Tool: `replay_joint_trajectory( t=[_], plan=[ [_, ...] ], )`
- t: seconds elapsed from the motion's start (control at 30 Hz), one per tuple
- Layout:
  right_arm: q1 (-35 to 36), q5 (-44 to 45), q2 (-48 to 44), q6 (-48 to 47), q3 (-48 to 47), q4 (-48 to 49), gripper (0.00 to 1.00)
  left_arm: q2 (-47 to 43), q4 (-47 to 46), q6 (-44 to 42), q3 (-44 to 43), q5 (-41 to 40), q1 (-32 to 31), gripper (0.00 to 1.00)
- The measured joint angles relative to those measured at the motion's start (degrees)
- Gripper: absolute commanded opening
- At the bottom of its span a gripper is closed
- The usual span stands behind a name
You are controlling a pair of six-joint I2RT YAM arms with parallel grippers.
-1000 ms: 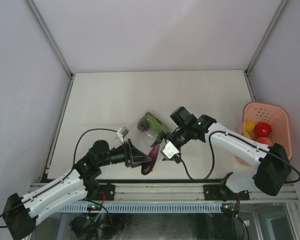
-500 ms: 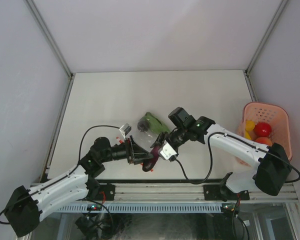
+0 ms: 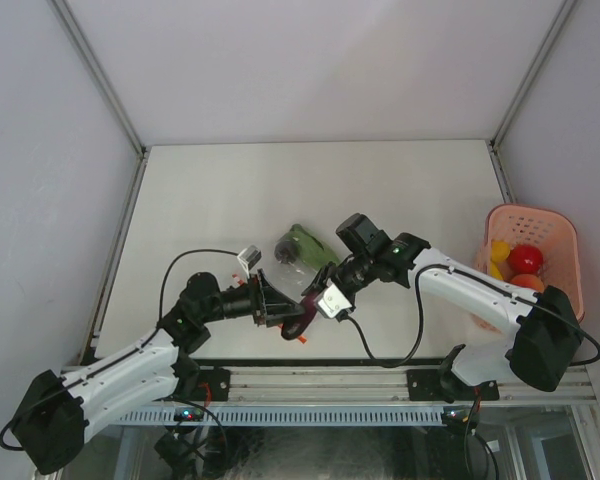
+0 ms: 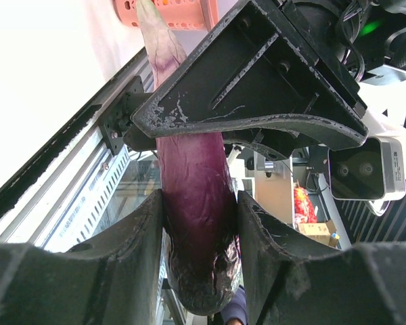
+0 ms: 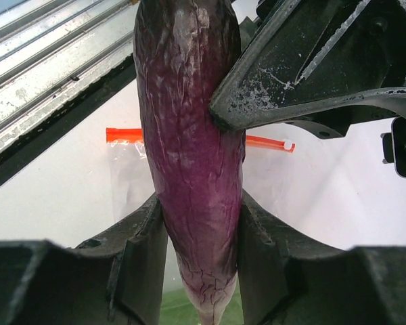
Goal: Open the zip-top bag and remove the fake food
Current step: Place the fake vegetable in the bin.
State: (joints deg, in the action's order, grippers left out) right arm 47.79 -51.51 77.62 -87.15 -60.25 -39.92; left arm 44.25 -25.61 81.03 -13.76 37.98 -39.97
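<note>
One purple toy eggplant point(image 4: 191, 169), gripped by left pincer point(image 4: 199, 206), right pincer point(image 5: 197, 213)

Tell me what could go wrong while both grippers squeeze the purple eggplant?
1. The left gripper and right gripper both clamp the purple eggplant. If they pull different ways, it might slip out and drop.
2. The right gripper holds the tapering end, so the eggplant may slide out once the left lets go.
</note>
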Motion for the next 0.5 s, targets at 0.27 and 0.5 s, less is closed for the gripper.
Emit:
replay_joint_trajectory(
  t=[0.27, 0.5],
  plan=[
    [0.0, -0.9, 0.0, 1.1, 0.0, -0.3, 0.0, -1.0, -1.3, -0.7, 1.0, -0.1, 1.0, 0.85],
    [-0.6, -2.6, 0.0, 1.6, 0.0, -1.2, 0.0, -4.8, 1.3, -4.7, 1.2, -0.3, 3.2, 0.98]
  ],
)
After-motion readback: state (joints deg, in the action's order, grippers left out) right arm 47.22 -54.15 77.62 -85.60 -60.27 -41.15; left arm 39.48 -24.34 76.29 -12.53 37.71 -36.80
